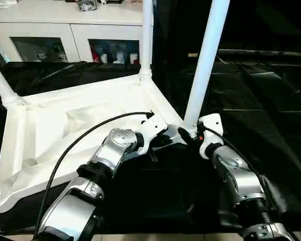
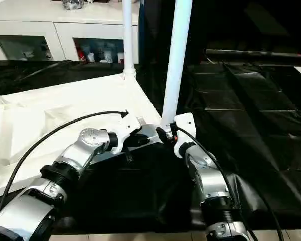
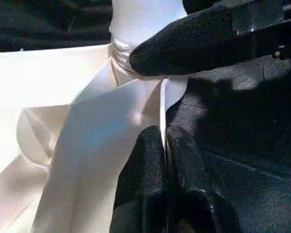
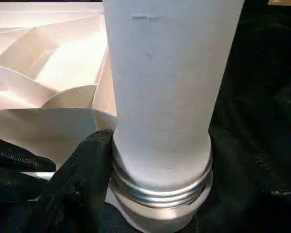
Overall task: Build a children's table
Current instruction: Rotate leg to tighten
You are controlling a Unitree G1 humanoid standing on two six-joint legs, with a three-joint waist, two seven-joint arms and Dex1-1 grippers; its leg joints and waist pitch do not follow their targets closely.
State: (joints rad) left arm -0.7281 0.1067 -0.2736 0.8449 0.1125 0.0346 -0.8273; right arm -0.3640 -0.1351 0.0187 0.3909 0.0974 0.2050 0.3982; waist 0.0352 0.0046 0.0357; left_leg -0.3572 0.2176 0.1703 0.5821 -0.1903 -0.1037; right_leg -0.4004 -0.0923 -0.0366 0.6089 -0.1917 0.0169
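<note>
White plastic forms a large rectangular tabletop [image 1: 90, 120] that lies upside down, its ribbed underside facing up, on black sheeting [image 1: 271, 115] that covers the surface beneath it. Long white cylindrical legs rise from its round corner sockets: a near leg [image 1: 205, 55] at the corner closest to the robot's right arm, a far leg [image 1: 147, 35] at the corner beyond it, and a third leg [image 1: 0, 80] leaning out at the robot's left. A fourth corner socket [image 1: 1, 190] sits at the near left, and what it holds cannot be told.

In the right wrist view the near leg's metal threaded end [image 4: 160, 189] shows above the socket, not fully sunk in.

The left tool [image 3: 162, 145] is pinched closed on the thin raised rim [image 3: 163, 104] of the tabletop, just beside that corner, one black finger on each side of the edge. The right tool [image 1: 189, 134] is at the base of the near leg; one black finger [image 4: 82, 174] presses against the leg just above the threads, but whether the tool is closed around it cannot be told.

Behind the tabletop stands a white cabinet with glass doors [image 1: 65, 30], small items visible inside.
</note>
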